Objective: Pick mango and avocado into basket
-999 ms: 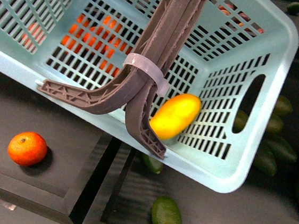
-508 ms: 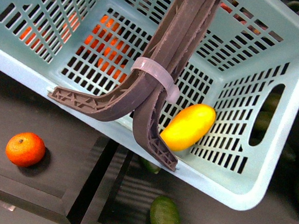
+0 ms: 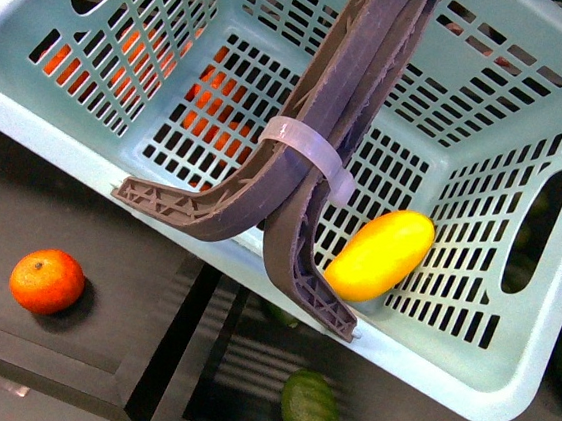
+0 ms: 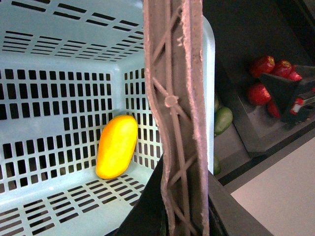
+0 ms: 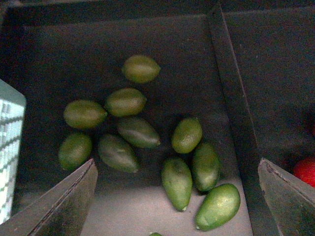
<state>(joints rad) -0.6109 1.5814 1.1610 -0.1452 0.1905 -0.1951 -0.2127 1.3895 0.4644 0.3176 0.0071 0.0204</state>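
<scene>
The mint-blue basket (image 3: 503, 390) hangs tilted in the front view, filling most of it. Its brown-grey handles (image 3: 344, 107), bound by a white zip tie (image 3: 305, 153), rise out of the top of the frame. The yellow mango (image 3: 379, 256) lies inside at the low corner; in the left wrist view the mango (image 4: 116, 146) rests against the slotted wall. My left gripper (image 4: 172, 219) is shut on the basket's handles (image 4: 176, 108). My right gripper (image 5: 176, 164) is open above several dark green avocados, with one avocado (image 5: 218, 206) nearest to it and nothing between the fingers.
A tangerine (image 3: 46, 281) lies on the dark shelf below left of the basket. More avocados (image 3: 310, 410) lie in the bin under it. A dark divider (image 5: 231, 98) walls that bin. Red fruits (image 4: 263, 78) fill the neighbouring section. The basket's corner (image 5: 10, 147) edges into the right wrist view.
The basket has shifted right and come closer in the front view, and the mango has ridden with it toward the low corner. The tangerine has stayed put.
</scene>
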